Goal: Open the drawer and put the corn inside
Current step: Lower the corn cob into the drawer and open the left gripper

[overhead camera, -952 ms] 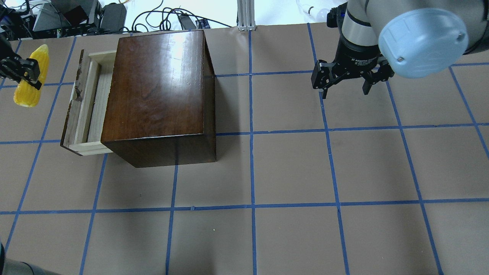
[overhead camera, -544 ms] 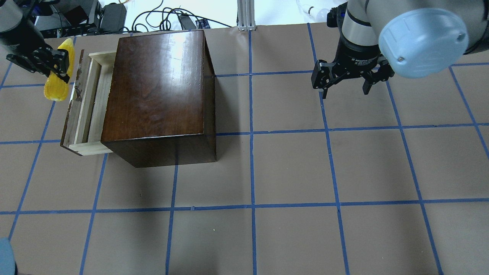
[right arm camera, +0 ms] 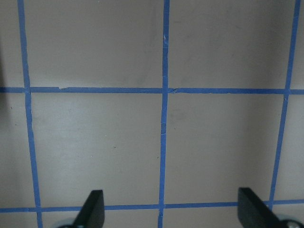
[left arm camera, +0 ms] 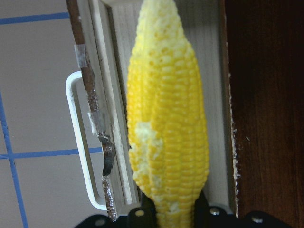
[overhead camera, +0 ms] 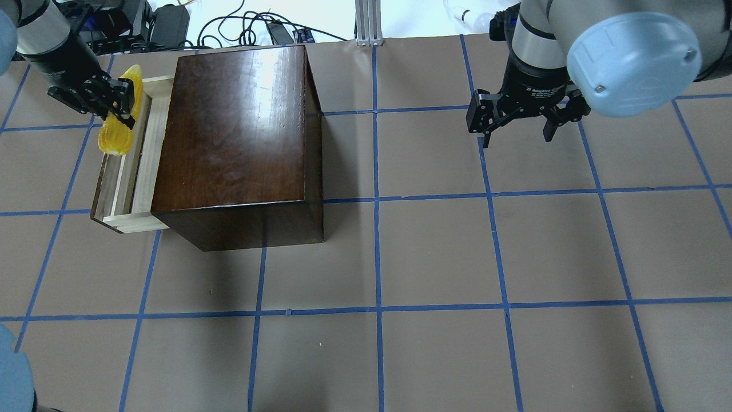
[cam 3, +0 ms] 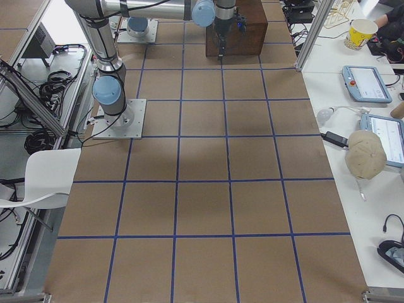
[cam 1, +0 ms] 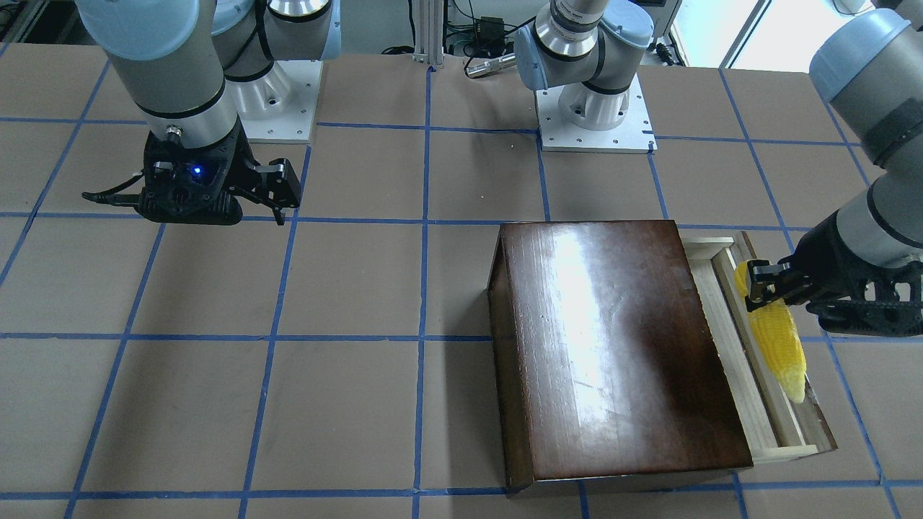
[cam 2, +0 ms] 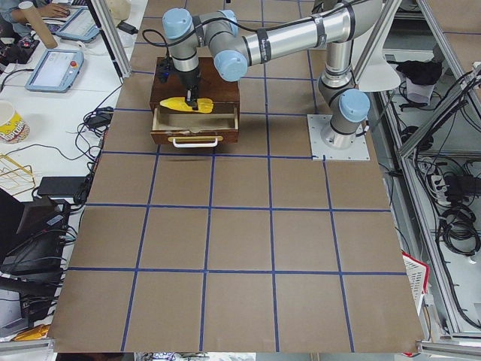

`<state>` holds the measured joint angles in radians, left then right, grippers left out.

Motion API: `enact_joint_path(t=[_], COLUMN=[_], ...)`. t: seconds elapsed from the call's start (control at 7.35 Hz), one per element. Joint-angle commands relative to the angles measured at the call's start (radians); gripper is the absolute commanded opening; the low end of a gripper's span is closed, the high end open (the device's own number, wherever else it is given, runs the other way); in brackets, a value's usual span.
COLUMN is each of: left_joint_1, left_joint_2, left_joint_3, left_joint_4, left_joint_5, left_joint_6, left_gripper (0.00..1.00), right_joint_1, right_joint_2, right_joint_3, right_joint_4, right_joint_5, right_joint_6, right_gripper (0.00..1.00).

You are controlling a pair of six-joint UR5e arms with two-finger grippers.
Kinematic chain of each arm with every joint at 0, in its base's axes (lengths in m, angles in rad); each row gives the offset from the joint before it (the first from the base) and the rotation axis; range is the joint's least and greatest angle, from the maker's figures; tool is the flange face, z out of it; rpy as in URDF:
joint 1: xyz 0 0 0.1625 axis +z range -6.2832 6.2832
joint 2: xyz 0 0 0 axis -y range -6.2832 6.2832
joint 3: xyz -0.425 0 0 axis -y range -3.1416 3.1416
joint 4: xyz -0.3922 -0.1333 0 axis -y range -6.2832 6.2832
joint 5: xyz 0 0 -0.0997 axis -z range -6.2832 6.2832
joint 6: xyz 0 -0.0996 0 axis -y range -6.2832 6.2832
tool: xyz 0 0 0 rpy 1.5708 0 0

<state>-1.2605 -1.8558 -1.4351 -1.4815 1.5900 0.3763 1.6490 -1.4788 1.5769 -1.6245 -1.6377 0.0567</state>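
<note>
The glossy dark-brown wooden box (overhead camera: 240, 137) stands at the table's far left with its pale wood drawer (overhead camera: 134, 171) pulled out to the left. My left gripper (overhead camera: 123, 106) is shut on the yellow corn (overhead camera: 119, 129) and holds it lengthwise above the open drawer. In the front-facing view the corn (cam 1: 777, 346) hangs over the drawer (cam 1: 764, 404). The left wrist view shows the corn (left arm camera: 166, 128) over the drawer floor (left arm camera: 216, 142), beside the white handle (left arm camera: 80, 142). My right gripper (overhead camera: 517, 129) is open and empty above the table at the far right.
The brown table (overhead camera: 434, 252) has a blue tape grid. Cables and gear (overhead camera: 114, 26) lie beyond the far edge behind the box. The two arm bases (cam 1: 595, 119) stand on white plates on the robot's side.
My left gripper has carried the corn rightward, from beside the drawer front to above the open drawer. The right arm has not moved.
</note>
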Motion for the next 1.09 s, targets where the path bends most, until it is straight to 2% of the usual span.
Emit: enact_joint_path(t=[0.0,0.27,0.41,0.54,0.95], left_joint_1=[0.001,0.001,0.001,0.001,0.001], left_joint_2=[-0.022,-0.032,-0.034,-0.034,-0.017], left_joint_3=[-0.007,-0.01,-0.01,-0.007,-0.004], left_joint_4=[0.009,0.009,0.009,0.009,0.004], left_joint_5=[0.001,0.001,0.001,0.002,0.002], left_joint_6=[0.0,-0.001,-0.001,-0.002,-0.01], left_gripper=[0.0,0.0,0.54,1.0,1.0], right_joint_1=[0.0,0.0,0.0,0.0,0.0], right_joint_2=[0.0,0.0,0.0,0.0,0.0], right_joint_3=[0.0,0.0,0.0,0.0,0.0], right_joint_4=[0.0,0.0,0.0,0.0,0.0], right_joint_5=[-0.001,-0.001,-0.001,-0.001,-0.001], right_joint_6=[0.0,0.0,0.0,0.0,0.0], right_gripper=[1.0,1.0,1.0,1.0,1.0])
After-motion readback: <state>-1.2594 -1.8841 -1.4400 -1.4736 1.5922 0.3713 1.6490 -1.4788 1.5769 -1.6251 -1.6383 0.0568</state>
